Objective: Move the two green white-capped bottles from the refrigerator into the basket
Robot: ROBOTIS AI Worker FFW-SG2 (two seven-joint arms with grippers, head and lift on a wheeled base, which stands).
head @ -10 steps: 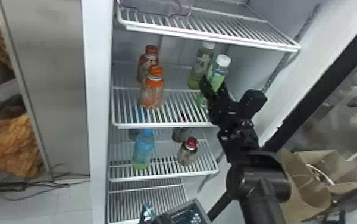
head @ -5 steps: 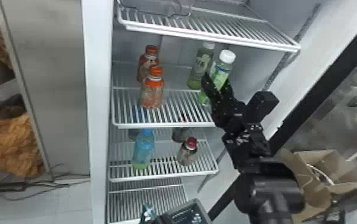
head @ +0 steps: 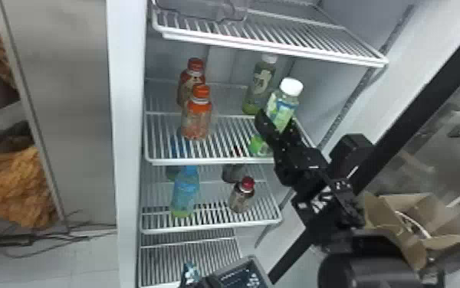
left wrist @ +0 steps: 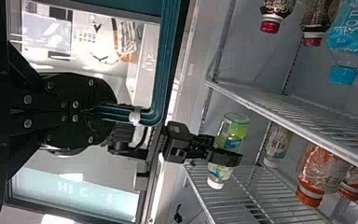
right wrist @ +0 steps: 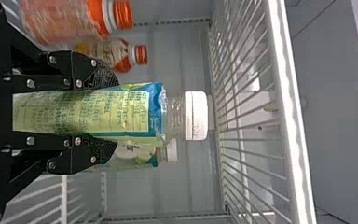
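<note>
White wire shelf [head: 206, 161]: two orange-capped plastic bottles [head: 196, 120]. Right end effector [head: 275, 124] closed round green white-capped bottle [head: 283, 105], front-right corner; left end effector [left wrist: 105, 111] clenched on nothing.

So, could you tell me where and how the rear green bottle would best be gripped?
Probably at mid-body, with the jaws coming level from the open front and closing on its two sides. The rear green bottle stands upright, its body tall and roughly straight-sided. The front green bottle should probably leave first, as it partly blocks the way.
</note>
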